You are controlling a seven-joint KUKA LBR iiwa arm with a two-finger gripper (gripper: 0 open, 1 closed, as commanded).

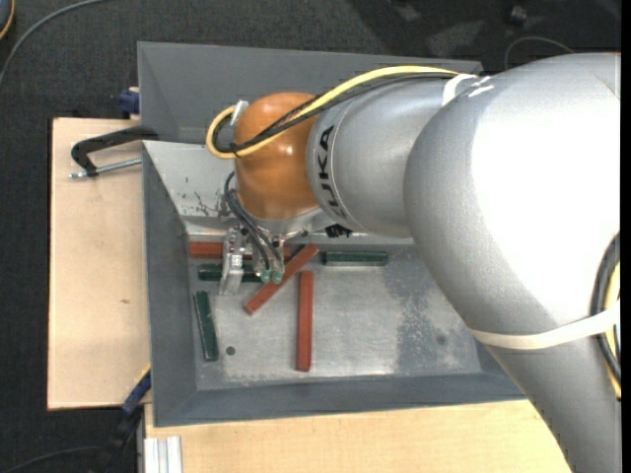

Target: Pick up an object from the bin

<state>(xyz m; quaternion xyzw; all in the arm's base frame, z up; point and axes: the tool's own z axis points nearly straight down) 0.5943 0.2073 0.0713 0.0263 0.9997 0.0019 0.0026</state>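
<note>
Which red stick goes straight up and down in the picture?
The long red stick in the lower middle of the bin. The slanted red stick lies under the gripper, and the crosswise red stick lies by the left wall.

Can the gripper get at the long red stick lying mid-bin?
Probably yes: the red stick lies flat with nothing on top, most of its length free, close to the gripper.

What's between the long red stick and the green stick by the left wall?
In the camera view, a slanted red stick's lower end; otherwise bare bin floor.
</note>
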